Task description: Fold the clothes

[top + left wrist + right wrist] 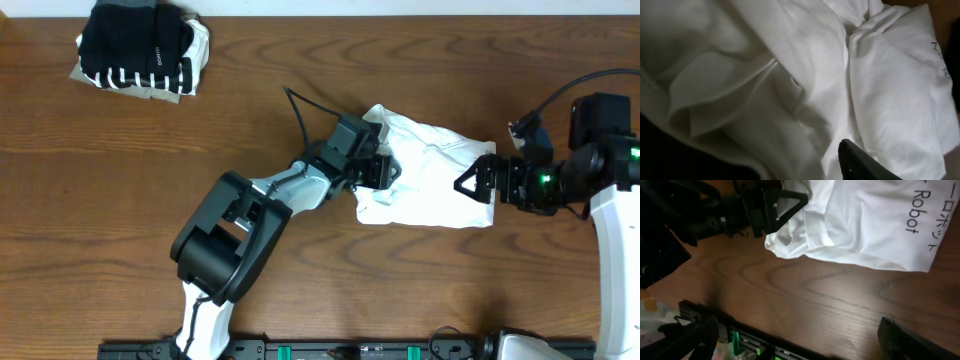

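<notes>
The white T-shirt [430,165] lay crumpled into a rough rectangle on the bare wood a little right of the middle of the table [300,60]. The second lot of clothes, a small pile of garments [140,45] in black, black-and-white stripes and a pale cloth, sat well apart at the far left corner. The left gripper [378,170] was buried in the shirt's left edge. Its own camera saw almost nothing but white folds pressed close, with a single dark finger [860,162] poking up at the bottom, so I could not tell whether the jaws had cloth pinched or merely rested in it. The right gripper [478,178] hovered high above the shirt's right edge with its jaws spread wide and nothing between them; in its wrist view the two fingers stood at opposite lower corners over bare wood. The dark lettering [912,212] on the shirt was cut off by the frame, only "Robot" and some characters beside it being legible. The shirt's underside and inner layers were hidden by its own folds. The table was dark brown wood with a clear grain. A black rail [350,350] with green fittings ran along the near edge, and a thin black cable [300,115] looped up from the left arm.
</notes>
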Robot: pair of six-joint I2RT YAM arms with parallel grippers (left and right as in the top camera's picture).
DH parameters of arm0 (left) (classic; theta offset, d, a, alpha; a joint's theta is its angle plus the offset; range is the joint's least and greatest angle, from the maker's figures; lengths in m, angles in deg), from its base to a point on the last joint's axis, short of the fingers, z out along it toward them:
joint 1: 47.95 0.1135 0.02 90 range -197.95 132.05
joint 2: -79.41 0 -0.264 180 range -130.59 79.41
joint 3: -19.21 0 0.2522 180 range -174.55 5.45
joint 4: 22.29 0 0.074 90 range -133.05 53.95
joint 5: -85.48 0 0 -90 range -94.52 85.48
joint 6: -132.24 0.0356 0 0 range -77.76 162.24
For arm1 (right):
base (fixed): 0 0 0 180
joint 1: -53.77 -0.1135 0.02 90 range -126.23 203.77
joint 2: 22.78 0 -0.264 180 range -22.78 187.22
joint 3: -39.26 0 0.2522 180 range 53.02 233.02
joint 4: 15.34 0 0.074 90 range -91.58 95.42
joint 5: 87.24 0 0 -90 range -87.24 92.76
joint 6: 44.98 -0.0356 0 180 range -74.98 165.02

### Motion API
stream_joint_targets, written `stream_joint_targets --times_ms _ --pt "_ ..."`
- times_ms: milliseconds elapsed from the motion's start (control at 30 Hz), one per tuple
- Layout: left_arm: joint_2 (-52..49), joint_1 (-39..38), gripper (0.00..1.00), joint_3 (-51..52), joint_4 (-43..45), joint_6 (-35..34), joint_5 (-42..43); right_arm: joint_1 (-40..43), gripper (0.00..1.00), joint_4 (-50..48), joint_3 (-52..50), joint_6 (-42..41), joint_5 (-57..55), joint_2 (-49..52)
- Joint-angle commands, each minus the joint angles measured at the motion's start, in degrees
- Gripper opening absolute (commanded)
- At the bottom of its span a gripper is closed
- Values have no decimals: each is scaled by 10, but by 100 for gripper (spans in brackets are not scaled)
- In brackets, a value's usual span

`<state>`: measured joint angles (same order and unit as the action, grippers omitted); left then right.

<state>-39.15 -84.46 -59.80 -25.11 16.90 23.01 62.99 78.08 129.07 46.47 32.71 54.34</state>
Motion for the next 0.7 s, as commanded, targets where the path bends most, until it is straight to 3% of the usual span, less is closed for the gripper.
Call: stream_joint_targets --times_ms 0,167,400,567,667 --pt "-14 -18 52 12 -7 -9 -49 1 99 -5 -18 10 3 -9" --pt "-14 -32 50 12 -13 -9 -80 1 99 -23 -49 10 3 -9" --pt "-14 -30 15 12 -18 -9 -82 1 99 -36 -75 10 3 -9" --pt "-12 -26 6 12 -31 -9 -81 1 99 -37 -75 10 3 -9" --pt "-7 -10 6 8 -68 -9 -82 1 99 -38 -75 10 3 -9"
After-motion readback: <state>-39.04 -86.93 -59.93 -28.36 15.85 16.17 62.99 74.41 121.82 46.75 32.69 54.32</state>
